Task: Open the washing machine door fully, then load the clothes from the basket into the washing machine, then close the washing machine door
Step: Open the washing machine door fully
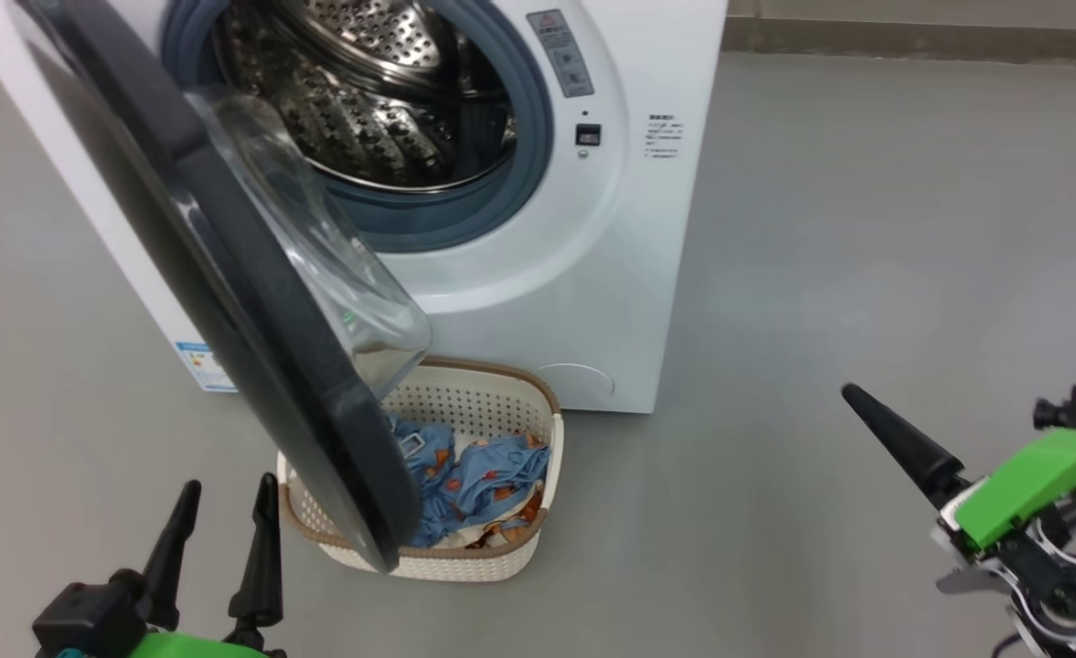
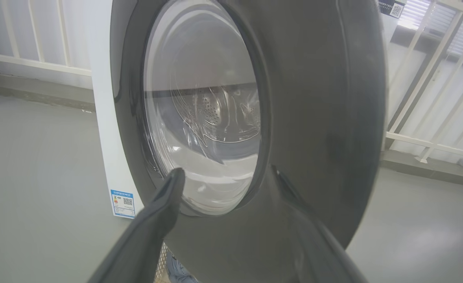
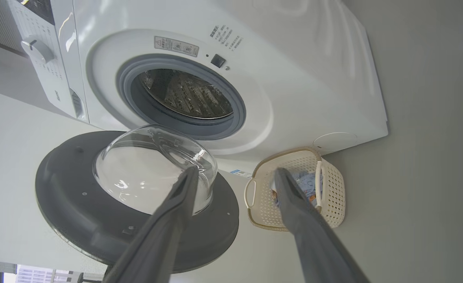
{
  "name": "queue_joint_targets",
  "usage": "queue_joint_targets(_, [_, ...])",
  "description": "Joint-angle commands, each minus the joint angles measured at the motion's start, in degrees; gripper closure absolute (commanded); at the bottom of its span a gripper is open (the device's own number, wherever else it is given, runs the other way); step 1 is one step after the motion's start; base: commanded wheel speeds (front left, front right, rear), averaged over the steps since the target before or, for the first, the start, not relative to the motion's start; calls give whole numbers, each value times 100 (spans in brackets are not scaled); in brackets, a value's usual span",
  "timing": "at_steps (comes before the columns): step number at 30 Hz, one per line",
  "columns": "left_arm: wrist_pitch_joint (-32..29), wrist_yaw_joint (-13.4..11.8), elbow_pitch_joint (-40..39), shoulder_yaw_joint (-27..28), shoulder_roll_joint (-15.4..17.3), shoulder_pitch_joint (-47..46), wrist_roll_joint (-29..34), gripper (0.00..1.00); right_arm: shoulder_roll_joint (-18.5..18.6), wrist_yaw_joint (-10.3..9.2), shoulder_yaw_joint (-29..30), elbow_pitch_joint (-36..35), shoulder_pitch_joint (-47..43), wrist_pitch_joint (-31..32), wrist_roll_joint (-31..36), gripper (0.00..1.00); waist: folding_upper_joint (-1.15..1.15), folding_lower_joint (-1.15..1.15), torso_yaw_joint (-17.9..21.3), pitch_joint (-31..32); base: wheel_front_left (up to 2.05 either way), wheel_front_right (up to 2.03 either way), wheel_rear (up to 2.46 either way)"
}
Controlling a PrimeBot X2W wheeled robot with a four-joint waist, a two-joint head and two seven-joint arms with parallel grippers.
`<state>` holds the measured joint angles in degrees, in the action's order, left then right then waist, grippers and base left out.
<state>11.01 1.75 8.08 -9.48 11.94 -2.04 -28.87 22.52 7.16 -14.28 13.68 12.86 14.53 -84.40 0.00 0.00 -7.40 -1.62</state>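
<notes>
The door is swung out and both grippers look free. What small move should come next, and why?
Probably push the washing machine door wider with the open right gripper, which faces its inner side. In the head view the door's edge overlaps the basket and hides part of the clothes, so loading looks blocked.

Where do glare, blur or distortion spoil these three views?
Head view: even light, sharp, mild reflections in the washing machine door's glass. Left wrist view: the door's dark rim looks soft, the left tool close and blurred, bright window glare upper right. Right wrist view: wide-angle lens bows the washing machine's edges; the right tool is out of focus.
</notes>
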Motion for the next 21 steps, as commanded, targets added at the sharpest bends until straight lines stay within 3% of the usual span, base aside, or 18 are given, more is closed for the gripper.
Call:
queue_joint_targets(1, [8,-40,-196,233,159,-90,-41,0,156,33,-7,-191,-72,-105,130,0,0,0,109,34,0,0,0])
queue_joint_targets(7, [-9,-93,-288,261,195,-11,-71,0,449,33,-17,-340,-488,-540,481,0,0,0,241,26,0,0,0])
queue_joint_targets(21, [-25,-154,-377,250,236,62,-123,0,749,33,3,-599,-1099,-1928,1023,0,0,0,242,18,0,0,0])
